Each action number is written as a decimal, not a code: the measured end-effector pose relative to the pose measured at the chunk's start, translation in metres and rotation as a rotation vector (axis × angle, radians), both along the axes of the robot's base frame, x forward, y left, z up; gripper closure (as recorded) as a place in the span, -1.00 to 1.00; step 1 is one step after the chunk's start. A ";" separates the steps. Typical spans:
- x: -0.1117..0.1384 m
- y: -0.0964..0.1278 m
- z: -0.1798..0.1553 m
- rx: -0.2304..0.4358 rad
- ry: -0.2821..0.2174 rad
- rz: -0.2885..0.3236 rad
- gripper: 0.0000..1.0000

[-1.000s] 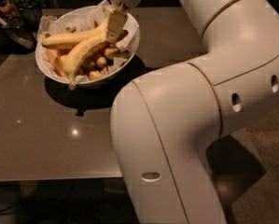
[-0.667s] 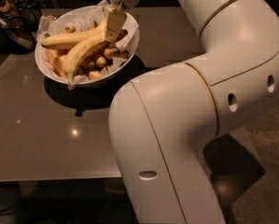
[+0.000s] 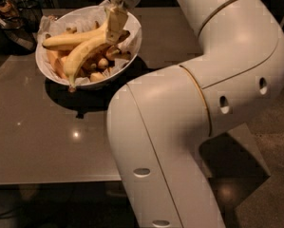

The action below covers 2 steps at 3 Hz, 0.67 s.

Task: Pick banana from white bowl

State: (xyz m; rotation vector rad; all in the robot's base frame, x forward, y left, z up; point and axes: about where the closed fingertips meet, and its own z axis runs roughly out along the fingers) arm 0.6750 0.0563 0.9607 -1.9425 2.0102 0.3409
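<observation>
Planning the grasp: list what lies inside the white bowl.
The white bowl holds crinkled paper, the long pale banana, a thicker banana and small bananas. The gripper, above the bowl, hides one end of both big bananas.

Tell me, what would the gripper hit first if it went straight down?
Probably the banana in the white bowl; the gripper hangs just above its end, though depth is unclear.

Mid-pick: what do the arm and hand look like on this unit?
The arm is bulky, smooth off-white shells with rounded joints, a thin tan seam ring, and a few small dark oval recesses. No loose cables or labels show. The hand, over the white bowl at top, has a white housing with a dotted grille and a pale cream lower part.
</observation>
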 end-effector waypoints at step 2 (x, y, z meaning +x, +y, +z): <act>0.005 0.004 -0.003 -0.010 0.009 0.012 -0.16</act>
